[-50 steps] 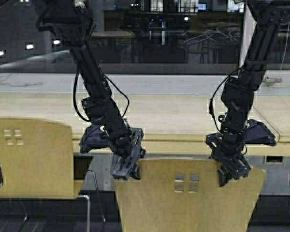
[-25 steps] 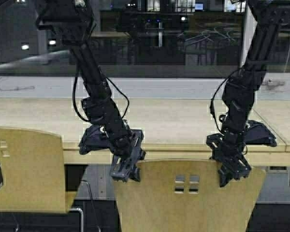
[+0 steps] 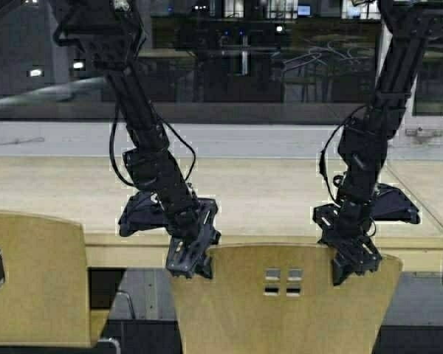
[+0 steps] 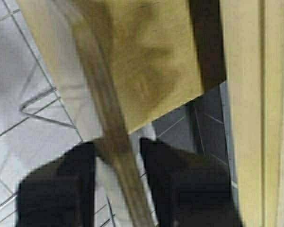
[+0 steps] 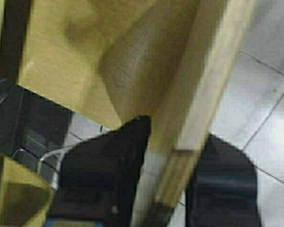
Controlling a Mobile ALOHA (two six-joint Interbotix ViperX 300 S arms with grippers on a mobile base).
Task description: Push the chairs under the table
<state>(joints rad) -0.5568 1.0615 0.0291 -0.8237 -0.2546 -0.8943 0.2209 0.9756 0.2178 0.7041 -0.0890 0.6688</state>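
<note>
Gripping the middle chair (image 3: 284, 299) back's top edge, both hands (image 3: 190, 259) (image 3: 354, 264) face the table (image 3: 74, 193), another chair (image 3: 33, 276) left

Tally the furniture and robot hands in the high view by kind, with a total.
Tan-yellow moulded plywood chairs: 2, one held, one at left
Long pale wood-laminate tables: 2
Black robot hands: 2, left hand, right hand
Total: 6

Black jointed arms (image 3: 151, 158), looped cables (image 3: 117, 158)
</note>
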